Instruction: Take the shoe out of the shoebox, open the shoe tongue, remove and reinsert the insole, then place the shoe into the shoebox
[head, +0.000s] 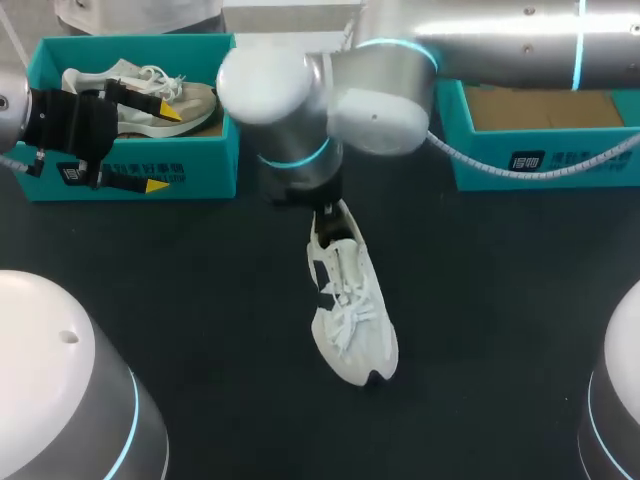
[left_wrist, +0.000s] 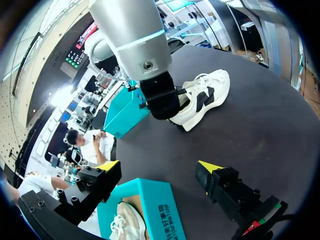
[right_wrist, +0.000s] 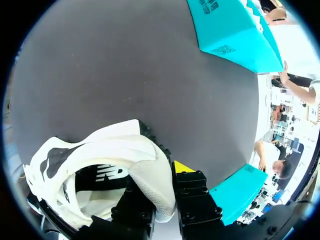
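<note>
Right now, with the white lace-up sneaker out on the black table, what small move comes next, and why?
Probably carry the white lace-up sneaker onward with the right gripper: the right gripper seems to pinch its heel, already moving it, while the left hangs free above the teal cardboard shoebox.

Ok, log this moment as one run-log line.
stage: white shoe out, on table | right gripper: shut on its heel | left gripper: open, over left shoebox front wall | box holds second shoe
</note>
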